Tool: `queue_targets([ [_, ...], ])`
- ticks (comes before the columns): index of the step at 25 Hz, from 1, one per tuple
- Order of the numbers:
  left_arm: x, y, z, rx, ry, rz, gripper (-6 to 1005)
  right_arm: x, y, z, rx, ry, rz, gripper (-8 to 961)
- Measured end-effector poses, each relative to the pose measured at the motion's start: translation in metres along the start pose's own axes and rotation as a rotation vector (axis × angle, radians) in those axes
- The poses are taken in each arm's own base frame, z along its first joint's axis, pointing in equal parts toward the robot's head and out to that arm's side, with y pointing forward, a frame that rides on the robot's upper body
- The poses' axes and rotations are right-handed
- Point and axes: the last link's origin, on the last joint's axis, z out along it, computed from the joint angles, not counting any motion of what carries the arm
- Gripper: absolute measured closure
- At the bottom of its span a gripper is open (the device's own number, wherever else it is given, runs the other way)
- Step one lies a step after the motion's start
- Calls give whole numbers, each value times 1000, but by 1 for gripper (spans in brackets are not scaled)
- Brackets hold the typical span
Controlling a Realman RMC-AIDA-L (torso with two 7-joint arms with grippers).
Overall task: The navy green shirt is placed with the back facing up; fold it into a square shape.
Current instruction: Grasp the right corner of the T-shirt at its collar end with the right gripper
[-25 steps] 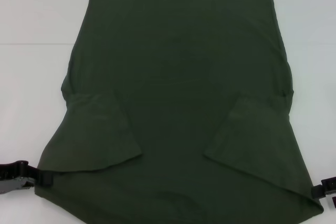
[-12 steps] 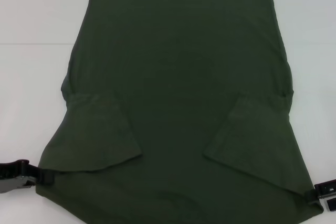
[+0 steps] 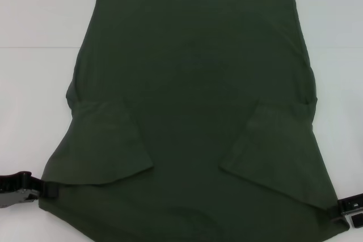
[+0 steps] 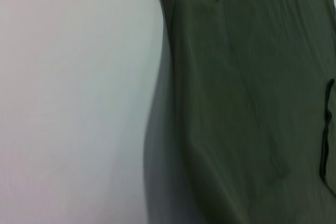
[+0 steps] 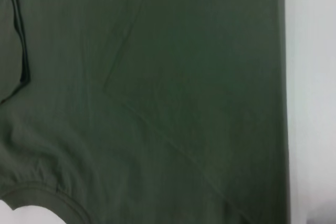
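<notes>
On the white table (image 3: 34, 15) the shirt (image 3: 193, 83) lay spread back-up, both sleeves folded inward. Since a second earlier, the right gripper had shifted slightly inward; the left gripper (image 3: 45, 189) stayed put. Only the left clamped a near shirt corner; the right was open. Nothing else lay around it.

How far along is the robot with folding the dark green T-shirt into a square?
Early on. Done: both short sleeves of the dark olive-green cotton T-shirt lie folded inward over its back. In hand: the left gripper and the right gripper sit at the near corners, at the cloth's edge; only the left grips it. Left: the body is unfolded, not yet a square, on the white table.
</notes>
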Motion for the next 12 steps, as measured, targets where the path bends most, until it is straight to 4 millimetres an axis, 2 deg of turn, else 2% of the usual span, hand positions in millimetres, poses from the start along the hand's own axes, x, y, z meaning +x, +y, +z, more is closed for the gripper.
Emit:
queue_targets([
  [12,0,0,0,-1,0,2,959,-2,6,7,-7,11,-17,40],
])
